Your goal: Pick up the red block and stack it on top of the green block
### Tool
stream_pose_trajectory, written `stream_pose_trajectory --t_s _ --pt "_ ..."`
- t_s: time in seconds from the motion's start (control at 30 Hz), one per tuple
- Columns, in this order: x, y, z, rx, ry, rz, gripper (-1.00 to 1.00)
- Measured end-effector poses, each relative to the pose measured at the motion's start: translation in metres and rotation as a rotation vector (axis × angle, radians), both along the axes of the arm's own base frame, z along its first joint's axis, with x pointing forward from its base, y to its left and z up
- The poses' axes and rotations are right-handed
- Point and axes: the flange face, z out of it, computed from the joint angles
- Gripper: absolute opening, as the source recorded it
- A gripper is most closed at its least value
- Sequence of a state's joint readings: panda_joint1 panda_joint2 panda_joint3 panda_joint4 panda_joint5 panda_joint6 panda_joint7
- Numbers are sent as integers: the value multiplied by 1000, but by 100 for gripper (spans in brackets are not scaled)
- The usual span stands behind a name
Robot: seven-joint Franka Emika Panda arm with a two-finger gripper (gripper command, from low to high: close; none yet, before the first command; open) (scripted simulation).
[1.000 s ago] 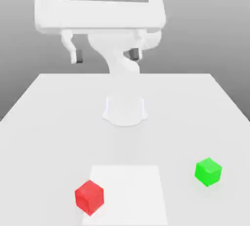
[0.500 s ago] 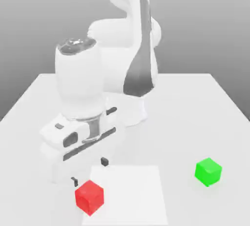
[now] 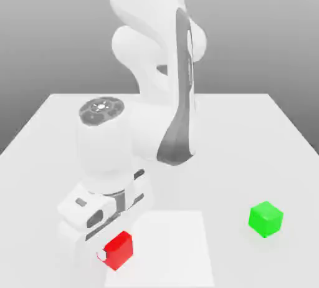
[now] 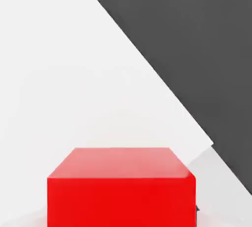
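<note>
The Panda's two-finger gripper (image 3: pixel 116 249) is closed on the one red cube (image 3: pixel 118 250), down at the white square's (image 3: pixel 168 246) edge, exterior view's left; one green cube (image 3: pixel 265 219) sits well apart, right, on one table (image 3: pixel 230 156)!

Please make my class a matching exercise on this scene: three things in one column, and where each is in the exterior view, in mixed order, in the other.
Things
1. Red block
2. Green block
3. White square

Places
A. on the tabletop, near the view's right side
B. flat on the tabletop, between the two blocks
C. at the tool, toward the view's left

Right pairs: 1-C, 2-A, 3-B
</note>
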State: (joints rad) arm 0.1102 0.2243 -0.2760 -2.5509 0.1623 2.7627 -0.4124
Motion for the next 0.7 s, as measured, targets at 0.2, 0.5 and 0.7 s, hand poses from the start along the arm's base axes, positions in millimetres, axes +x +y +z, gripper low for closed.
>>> stream_pose_trajectory --t_s 0.2,0.5,0.7 --pt "-8 120 29 20 11 205 -100" --pt "-124 352 30 3 4 703 -100" --pt "-107 329 -2 1 3 634 100"
